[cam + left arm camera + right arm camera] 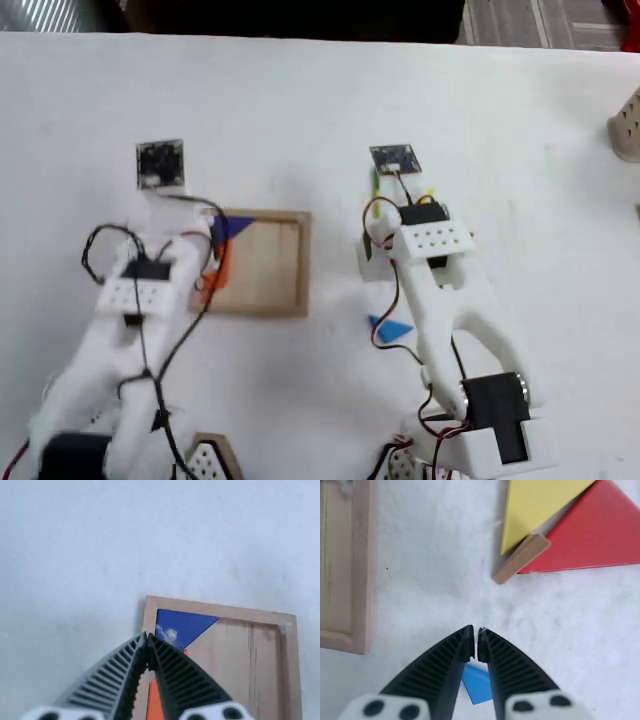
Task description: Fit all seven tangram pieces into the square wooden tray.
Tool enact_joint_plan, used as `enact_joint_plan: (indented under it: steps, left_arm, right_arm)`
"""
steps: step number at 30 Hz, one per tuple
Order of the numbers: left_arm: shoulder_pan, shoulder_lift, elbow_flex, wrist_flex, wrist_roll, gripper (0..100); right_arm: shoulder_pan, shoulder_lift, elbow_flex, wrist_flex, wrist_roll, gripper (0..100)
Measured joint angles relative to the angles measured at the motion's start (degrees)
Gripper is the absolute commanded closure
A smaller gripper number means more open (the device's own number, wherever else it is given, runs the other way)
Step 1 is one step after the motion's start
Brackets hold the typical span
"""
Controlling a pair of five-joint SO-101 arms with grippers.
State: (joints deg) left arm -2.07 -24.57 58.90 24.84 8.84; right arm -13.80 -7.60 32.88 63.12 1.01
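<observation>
Left gripper (pixel 146 642): jaws are sitting together, tips touching, nothing seen pinched between them. They are hanging over the corner of the tray (pixel 220 610). A dark blue triangle (pixel 182 625) is lying in that corner, just ahead of the tips. An orange piece (pixel 154 702) is lying under the jaws, its long axis running back along the gripper's own line. In the high view it seems to be riding the tray's rim rather than lying flat inside, though I cannot tell for sure.

Right gripper (pixel 475 636): jaws are together apart from a hairline gap and are holding nothing. It is hanging over the bare table (pixel 300 100), with the tray off to one side. A light blue piece (pixel 479 685) is lying just behind and below the tips, toward the arm's base. Ahead of the tips, on the side away from the tray, a yellow triangle (pixel 540 505) is lying beside a red triangle (pixel 590 540). A tan piece (pixel 522 557) is touching both, its long axis running slantwise to the jaws.

Count: one tray, six pieces seen. That is one, perhaps two, in the tray and four loose. The seventh is not identified.

Judgement: the right arm is nearer all the loose pieces. The light blue one is closest, but the gripper would be needing to draw back over it.
</observation>
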Motion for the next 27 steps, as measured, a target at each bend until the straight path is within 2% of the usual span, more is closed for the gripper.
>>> enact_joint_plan:
  steps: [15,19,23,27]
  left_arm:
    - [-0.9,46.7,-43.4,0.0,0.0,98]
    - [-0.9,51.9,-50.8,9.2,-0.4,98]
    - [-1.0,52.4,-54.2,20.0,-5.0,98]
    - [-1.0,52.4,-54.9,25.7,-5.2,98]
  right_arm:
    - [0.0,0.0,0.0,-0.1,0.0,97.8]
    - [0.0,0.0,0.0,-0.7,0.0,97.8]
    - [0.0,0.0,0.0,-0.9,0.0,97.8]
    - [0.0,0.0,0.0,-0.9,0.0,97.8]
